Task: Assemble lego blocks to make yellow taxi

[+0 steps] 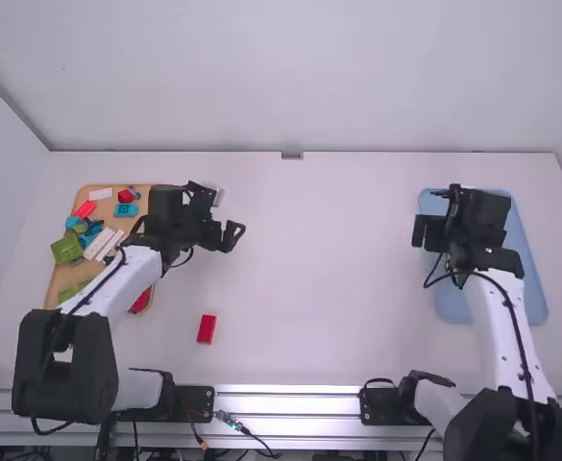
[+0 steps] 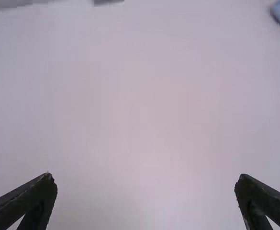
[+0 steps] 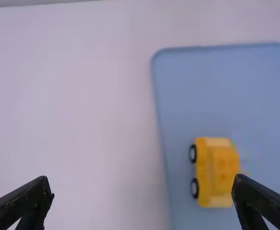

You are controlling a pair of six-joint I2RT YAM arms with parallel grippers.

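Yellow taxi [image 3: 218, 172], or a model far enough along to look like one, sits on the blue tray [image 1: 533, 288], near that tray's nine o'clock edge. Two black wheels [image 3: 194, 188] face the edge. The blue tray is at three o'clock from the table's middle, probably kept as a finishing place, so the build stays away from loose parts.

At nine o'clock is a wooden tray [image 1: 54, 276] of mixed pieces, among them a green brick [image 1: 66, 250], white bricks [image 1: 110, 245] and a blue brick [image 1: 127, 209]. It seems to serve as the supply. A loose red brick [image 1: 207, 328] lies on the bare table at about eight o'clock from the middle, perhaps set aside as unneeded.

The right gripper [image 3: 142, 181] is above the blue tray's nine o'clock side, its fingers wide apart with nothing between them. The taxi lies beyond and below them, ungripped, in line with the space just inside one fingertip; how high the fingers hang over it is hard to tell. This gripper is on the move, clear of the model. The left gripper [image 2: 147, 178], also spread and empty, is just past the wooden tray's three o'clock side, on the move too.
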